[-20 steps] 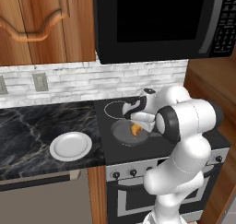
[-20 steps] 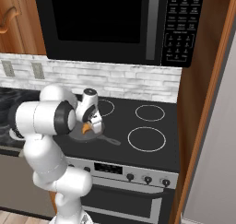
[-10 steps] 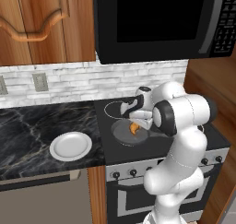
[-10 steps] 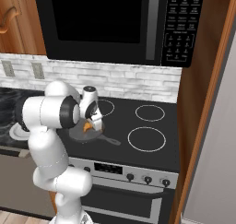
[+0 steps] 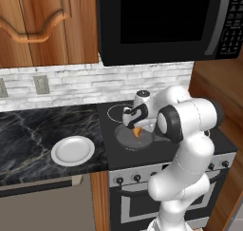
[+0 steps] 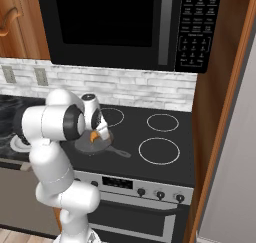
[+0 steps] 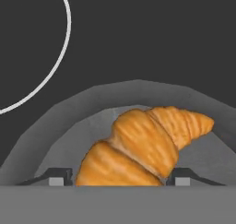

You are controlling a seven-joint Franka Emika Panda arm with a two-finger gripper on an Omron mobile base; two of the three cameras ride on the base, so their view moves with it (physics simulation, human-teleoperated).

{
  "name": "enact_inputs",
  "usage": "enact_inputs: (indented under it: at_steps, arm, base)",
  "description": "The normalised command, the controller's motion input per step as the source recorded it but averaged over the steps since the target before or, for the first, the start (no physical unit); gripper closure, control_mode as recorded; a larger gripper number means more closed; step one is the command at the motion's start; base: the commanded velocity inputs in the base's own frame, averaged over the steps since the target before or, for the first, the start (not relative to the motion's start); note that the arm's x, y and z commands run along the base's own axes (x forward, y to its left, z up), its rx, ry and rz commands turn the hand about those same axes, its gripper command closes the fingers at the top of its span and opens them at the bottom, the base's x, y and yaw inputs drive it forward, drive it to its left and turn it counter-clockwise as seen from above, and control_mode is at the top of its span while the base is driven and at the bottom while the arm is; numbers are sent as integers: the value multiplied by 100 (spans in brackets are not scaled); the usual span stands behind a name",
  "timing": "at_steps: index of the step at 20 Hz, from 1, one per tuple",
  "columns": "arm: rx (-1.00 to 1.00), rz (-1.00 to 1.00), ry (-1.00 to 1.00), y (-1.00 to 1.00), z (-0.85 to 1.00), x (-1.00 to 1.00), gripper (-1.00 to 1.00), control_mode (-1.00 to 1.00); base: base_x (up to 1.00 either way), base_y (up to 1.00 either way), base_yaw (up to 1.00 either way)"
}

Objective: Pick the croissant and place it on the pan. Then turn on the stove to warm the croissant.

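You have the gripper (image 5: 136, 129) low over the pan (image 5: 124, 139), which sits on the front left burner of the stove (image 5: 190, 147). In the hand view the croissant (image 7: 143, 147) lies between the two fingers (image 7: 59, 176), one tip on each side of it, with the grey pan (image 7: 64, 121) floor directly behind it. The fingers are closed on the croissant.

Whether the pastry already touches the pan floor cannot be told. In the right base view the croissant (image 6: 94, 135) shows as an orange spot at the gripper (image 6: 96, 135), above the pan (image 6: 85, 146), whose thin dark handle points toward the right-hand burners. A white plate (image 5: 72, 150) rests on the dark marble countertop (image 5: 28, 135) left of the stove, well apart from the pan. The black knobs (image 6: 160, 194) line the silver front panel.
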Motion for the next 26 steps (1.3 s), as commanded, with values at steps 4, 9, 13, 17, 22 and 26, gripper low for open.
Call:
enact_inputs:
  at_steps: [4, 9, 13, 17, 22, 26]
  arm:
    - [0, 0, -17, 0, 0, -14, -100, -100]
    - [0, 0, -14, 0, 15, -8, -100, -100]
    - [0, 0, -15, 0, 53, -30, -100, -100]
    - [0, 0, -9, 0, 69, -32, -100, -100]
    - [0, 1, -1, 0, 57, -34, -100, -100]
    - [0, 6, 0, 5, 64, -40, -100, -100]
  base:
    - [0, 0, 0]
    - [0, 0, 0]
    - [0, 0, 0]
    - [0, 0, 0]
    - [0, 0, 0]
    - [0, 0, 0]
